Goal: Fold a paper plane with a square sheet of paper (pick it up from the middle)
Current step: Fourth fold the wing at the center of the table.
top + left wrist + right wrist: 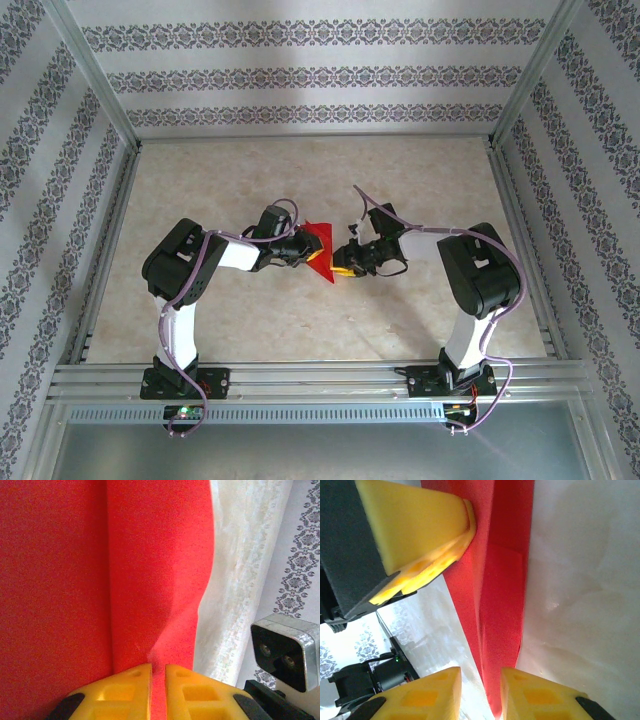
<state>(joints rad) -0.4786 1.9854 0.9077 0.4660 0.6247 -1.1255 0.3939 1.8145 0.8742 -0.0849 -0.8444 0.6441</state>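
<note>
- Two grippers meet nose to nose over the middle of the table, with the red paper between them.
- Left gripper: the fingers are drawn nearly together and press on the red paper without pinching it. In the left wrist view, the left gripper has only a thin strip of paper showing in the slit between its yellow pads.
- Ahead of the left fingers, the paper rises as a broad red face with one straight crease running away from the pads. Its free edge curves just to the right of them.
- Right gripper: the fingers stand a narrow way apart and are not closed on anything. In the right wrist view, the right gripper has the pointed end of the paper reaching down into the gap. The point lies close against the right-hand pad, and bare table shows beside the left-hand pad.
- A finger of the left gripper presses on the paper's upper part, well ahead of the right fingers.
- The paper is folded, with layered flaps and a sharp ridge, and tapers towards the right fingers.
</note>
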